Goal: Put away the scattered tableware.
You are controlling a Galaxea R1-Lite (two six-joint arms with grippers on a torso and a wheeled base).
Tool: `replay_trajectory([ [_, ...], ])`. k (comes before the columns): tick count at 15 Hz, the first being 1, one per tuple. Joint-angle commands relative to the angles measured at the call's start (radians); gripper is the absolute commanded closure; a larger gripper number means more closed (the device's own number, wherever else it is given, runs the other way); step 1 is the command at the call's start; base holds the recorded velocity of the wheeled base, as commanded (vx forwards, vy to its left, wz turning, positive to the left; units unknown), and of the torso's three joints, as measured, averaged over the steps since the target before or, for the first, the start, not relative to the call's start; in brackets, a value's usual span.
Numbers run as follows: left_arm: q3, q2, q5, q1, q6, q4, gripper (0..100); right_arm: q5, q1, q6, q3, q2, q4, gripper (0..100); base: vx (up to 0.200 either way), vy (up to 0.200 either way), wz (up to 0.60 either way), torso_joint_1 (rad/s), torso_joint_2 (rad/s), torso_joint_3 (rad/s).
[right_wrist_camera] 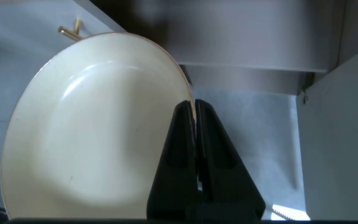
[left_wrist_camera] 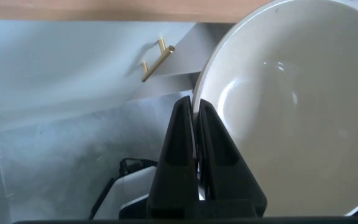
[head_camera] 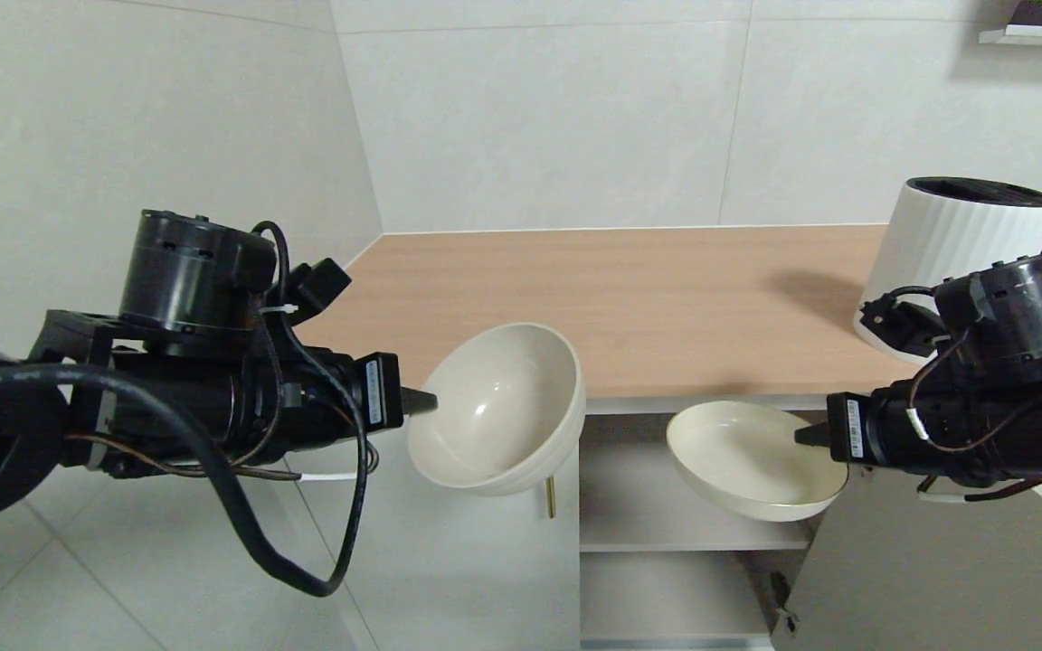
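My left gripper is shut on the rim of a deep cream bowl, held tilted in the air in front of the counter's edge. In the left wrist view the black fingers pinch the bowl's rim. My right gripper is shut on the rim of a shallow cream plate, held roughly level before the open cabinet. The right wrist view has the plate clamped between the fingers.
A wooden counter runs along the tiled wall, with a white ribbed container at its right end. Below it an open cabinet has shelves. A closed door with a brass handle stands to the left, an open door to the right.
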Motion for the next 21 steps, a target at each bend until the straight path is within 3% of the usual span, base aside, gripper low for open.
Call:
replay_trajectory([
  [1,0.004,0.017,0.001,-0.005,-0.001,-0.002,100,0.0,0.0,0.0,0.001,0.016,0.0,100,0.0,0.0,0.0,0.0,0.0,0.0],
  [17,0.006,0.077,0.007,-0.041,-0.002,-0.001,100,-0.004,0.0,-0.021,0.007,0.064,-0.001,100,0.0,0.0,0.0,-0.127,0.4,0.271],
  [21,0.006,0.078,0.007,-0.045,-0.001,-0.001,100,-0.004,0.0,-0.021,0.006,0.082,-0.004,100,0.0,0.0,0.0,-0.027,0.13,0.094],
])
